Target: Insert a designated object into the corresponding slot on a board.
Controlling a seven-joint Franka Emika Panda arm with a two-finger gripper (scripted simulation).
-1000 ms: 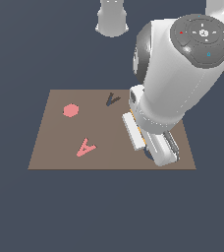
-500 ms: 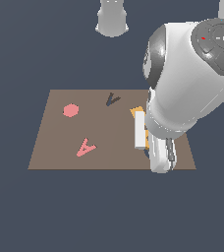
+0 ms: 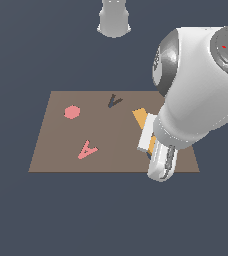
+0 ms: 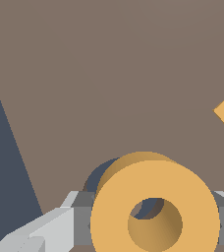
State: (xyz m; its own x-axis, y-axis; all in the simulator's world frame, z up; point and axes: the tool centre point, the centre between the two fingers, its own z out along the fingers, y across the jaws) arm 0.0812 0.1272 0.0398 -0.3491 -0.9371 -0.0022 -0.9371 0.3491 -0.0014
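Arm has shifted toward the board's [image 3: 61, 150] 4 o'clock edge; jaws grip the orange ring [image 4: 154, 206] over the ring-shaped slot [image 4: 100, 173], nearly aligned.

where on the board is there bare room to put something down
Bare brown lies between the pink hexagon, the pink A and the dark V, and along the board edge below the A. It is crowded at the exterior view's right: orange rectangle, arm, and gripper holding the ring over the slot.

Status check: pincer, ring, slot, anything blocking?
Pincer shut on orange ring. Ring above dark slot, not seated. Orange rectangle on board near slot.
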